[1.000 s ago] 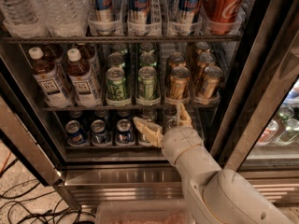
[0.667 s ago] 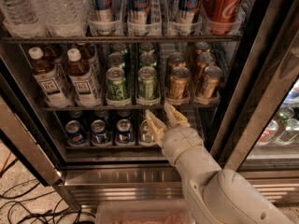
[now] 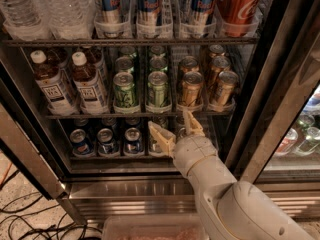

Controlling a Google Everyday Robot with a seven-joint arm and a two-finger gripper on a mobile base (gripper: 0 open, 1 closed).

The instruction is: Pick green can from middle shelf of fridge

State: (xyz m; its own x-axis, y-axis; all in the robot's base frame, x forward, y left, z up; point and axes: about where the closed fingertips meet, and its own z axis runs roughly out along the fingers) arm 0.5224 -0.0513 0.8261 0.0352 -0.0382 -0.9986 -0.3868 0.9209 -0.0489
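Two green cans (image 3: 124, 90) (image 3: 157, 89) stand side by side at the front of the middle shelf (image 3: 100, 115) of the fridge (image 3: 280, 84), with more green cans in rows behind them. My gripper (image 3: 175, 129) is open and empty. It sits just below the shelf's front rail, under and slightly right of the right green can, in front of the bottom shelf. One finger (image 3: 160, 136) points left and the other finger (image 3: 192, 122) points up toward the rail. It touches no can.
Gold-bronze cans (image 3: 191, 89) stand right of the green ones and tea bottles (image 3: 90, 84) left. Blue Pepsi cans (image 3: 105, 141) fill the left of the bottom shelf. Tall blue cans (image 3: 150, 4), water bottles and a red can (image 3: 239, 6) sit above. Cables (image 3: 25, 219) lie on the floor.
The gripper has turned slightly at the wrist and its fingers have closed a little. It stays below the middle shelf's rail. The cans have not moved.
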